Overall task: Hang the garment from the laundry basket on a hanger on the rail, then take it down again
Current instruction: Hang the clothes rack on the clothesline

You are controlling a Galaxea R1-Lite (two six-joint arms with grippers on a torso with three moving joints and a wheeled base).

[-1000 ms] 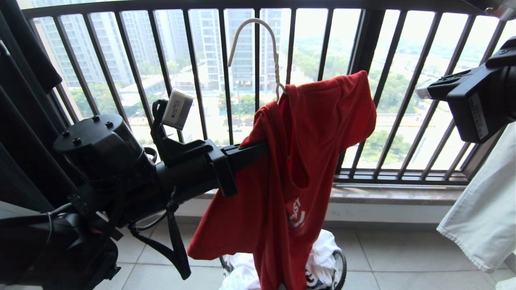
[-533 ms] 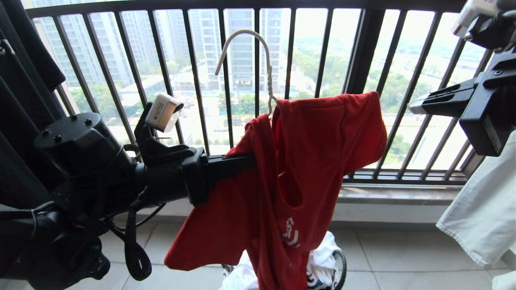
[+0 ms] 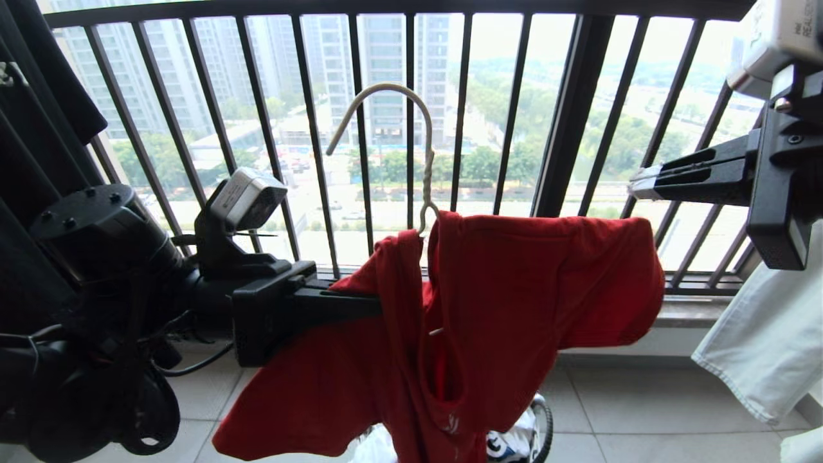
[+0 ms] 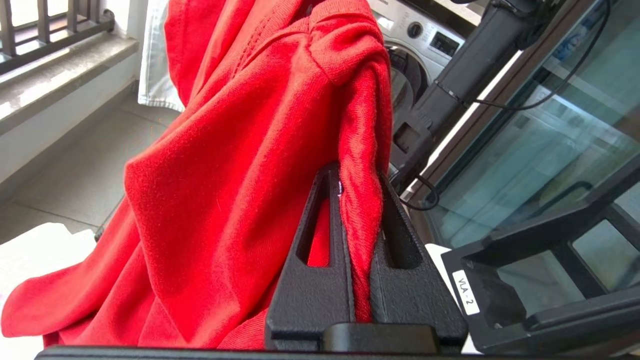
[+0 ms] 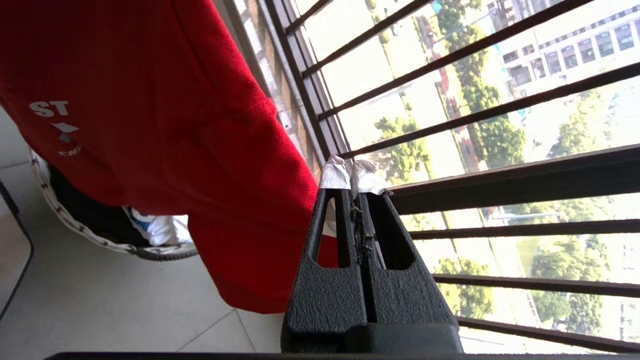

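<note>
The left tool (image 4: pixel 357 200) pinches a fold of the red short-sleeved T-shirt (image 3: pixel 514 302), which hangs on the thin whitish wire hanger (image 3: pixel 411 141) in front of the dark balcony railing (image 3: pixel 566 116). The right tool (image 5: pixel 356 187), shut and empty, hovers just beside its sleeve. Below, on grey floor tiles (image 3: pixel 643 411), the round woven-rimmed laundry basket (image 5: pixel 100 240) is mostly hidden; it probably holds white cloth.
</note>
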